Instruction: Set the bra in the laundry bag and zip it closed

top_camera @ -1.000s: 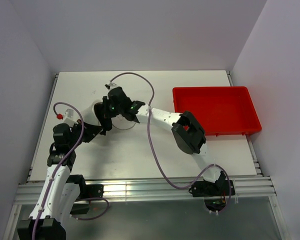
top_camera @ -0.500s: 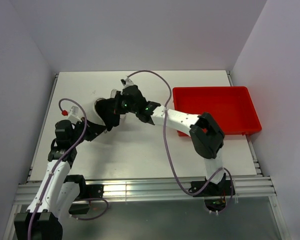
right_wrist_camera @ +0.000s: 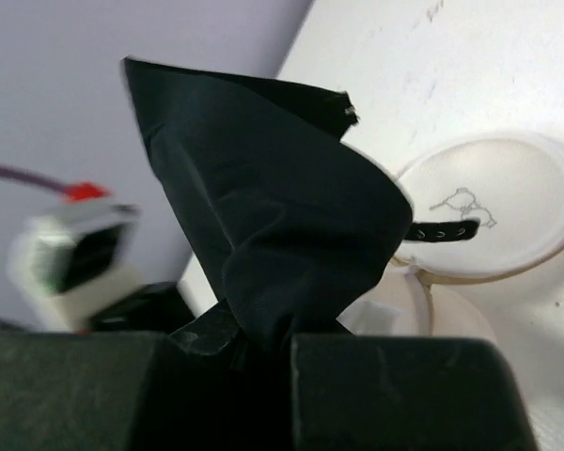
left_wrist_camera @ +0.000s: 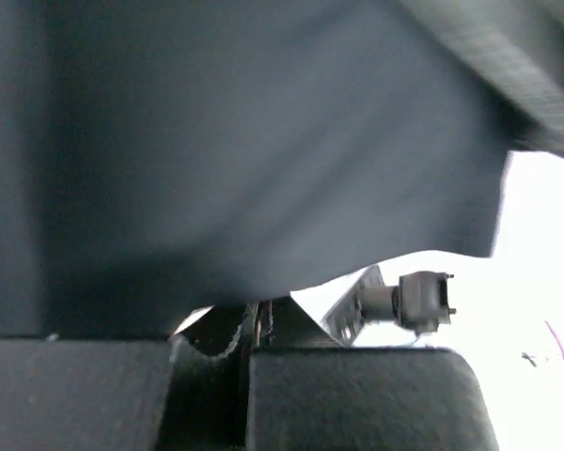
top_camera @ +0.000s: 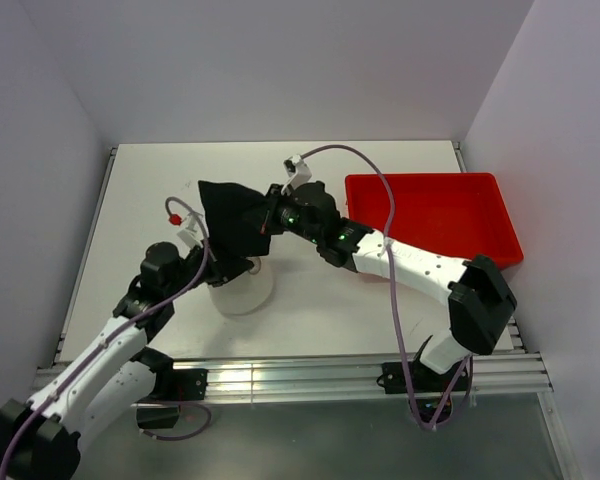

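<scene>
The blurred, dark cloth of the bra (left_wrist_camera: 263, 141) fills the upper left of the left wrist view. The left hand (left_wrist_camera: 248, 346) is closed tight. A thin chain-like bit shows in the slit between its fingers, too dim to name.

From above, that hand sits at the far-left rim of the laundry bag (top_camera: 245, 292). Whether it pinches the mesh cannot be told, and the bra and hand hide the bag's far edge. The bag stands on the desk (top_camera: 150, 190), and its round lid (right_wrist_camera: 508, 207) with the small black mark shows beyond the bra. A red bin (top_camera: 430, 215) stands far right, well apart from the bag.

The right arm reaches leftward from its bent elbow at the near right. The right hand (right_wrist_camera: 263, 343) is clamped on a fold of the bra, holding it up over the bag's far side. The left arm slants in from the near left.
</scene>
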`<state>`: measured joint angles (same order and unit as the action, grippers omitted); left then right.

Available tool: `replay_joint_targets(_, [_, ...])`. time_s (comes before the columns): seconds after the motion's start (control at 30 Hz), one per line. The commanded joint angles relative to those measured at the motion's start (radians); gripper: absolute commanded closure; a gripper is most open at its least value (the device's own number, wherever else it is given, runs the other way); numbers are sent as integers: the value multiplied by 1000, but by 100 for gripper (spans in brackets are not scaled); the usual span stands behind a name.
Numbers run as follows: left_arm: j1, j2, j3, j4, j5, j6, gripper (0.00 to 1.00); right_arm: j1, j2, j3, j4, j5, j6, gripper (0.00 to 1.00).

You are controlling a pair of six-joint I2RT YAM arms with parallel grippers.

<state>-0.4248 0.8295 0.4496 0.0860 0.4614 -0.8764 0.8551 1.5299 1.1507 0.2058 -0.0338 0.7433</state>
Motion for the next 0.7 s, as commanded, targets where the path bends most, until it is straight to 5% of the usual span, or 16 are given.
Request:
replay_joint_targets(0.0, [-2, -133, -37, -26, -137, -10, 100, 15, 70, -14, 0, -34, -32, 100])
replay_joint_targets(0.13, [-2, -246, 19, -271, -282, 63, 32, 44, 141, 58, -45, -14, -94, 100])
replay_joint_targets(0.2, [-2, -263, 76, -368, -344, 106, 21, 45, 144, 60, -39, -38, -107, 100])
replay_joint_targets(0.43, [0, -184, 339, -624, -611, 180, 29, 47, 85, -2, -16, -60, -154, 100])
replay_joint_targets(0.67, [6, -136, 370, -788, -659, 149, 43, 47, 29, -59, 21, -63, -205, 100])
